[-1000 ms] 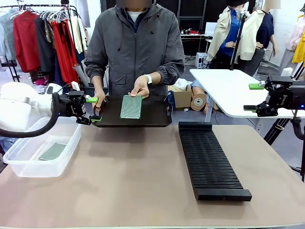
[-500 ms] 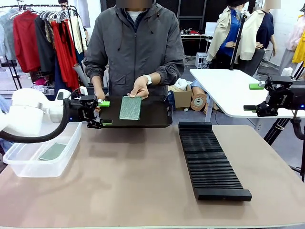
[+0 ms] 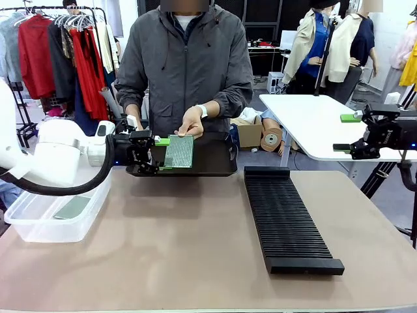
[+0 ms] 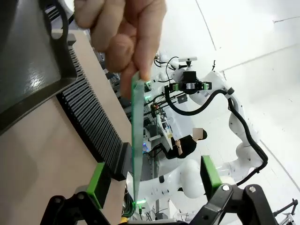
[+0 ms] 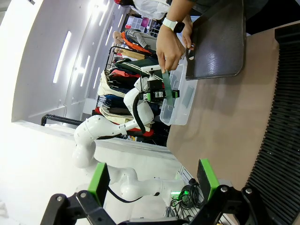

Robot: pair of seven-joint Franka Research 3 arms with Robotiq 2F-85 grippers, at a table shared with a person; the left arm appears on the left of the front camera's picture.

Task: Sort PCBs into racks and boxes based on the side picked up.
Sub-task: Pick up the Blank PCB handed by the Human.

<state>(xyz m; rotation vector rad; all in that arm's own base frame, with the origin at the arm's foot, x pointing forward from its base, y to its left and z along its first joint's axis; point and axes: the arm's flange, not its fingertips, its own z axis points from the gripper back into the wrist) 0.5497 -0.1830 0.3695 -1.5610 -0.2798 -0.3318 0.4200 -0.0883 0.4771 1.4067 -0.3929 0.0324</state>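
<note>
Two PCBs are counted. The first PCB (image 3: 179,151) is held by its top edge in the person's hand (image 3: 193,121), a little left of the middle of the front view, in front of one black tray (image 3: 212,156). The second PCB (image 3: 71,207) lies flat on the bottom of the one clear box (image 3: 39,225), which is placed at the lower left of the picture on the table (image 3: 182,248). One black rack (image 3: 287,218) is laid on the table right of the middle, and no board is seen in its slots.

Two grippers are counted. The left gripper (image 3: 161,154) is placed at the left edge of the first PCB, with its jaws spread above and below this edge. In the left wrist view this board (image 4: 136,140) is seen edge-on, as a thin green line between the two pads of the left gripper (image 4: 152,180). A gap is seen on both sides, so the board is not pinched.

The right gripper (image 3: 346,134) is held at the right edge of the front view, well apart from the rack, with the jaws spread and nothing between them. In the right wrist view, the rack (image 5: 286,117) is seen at the right edge.
</note>
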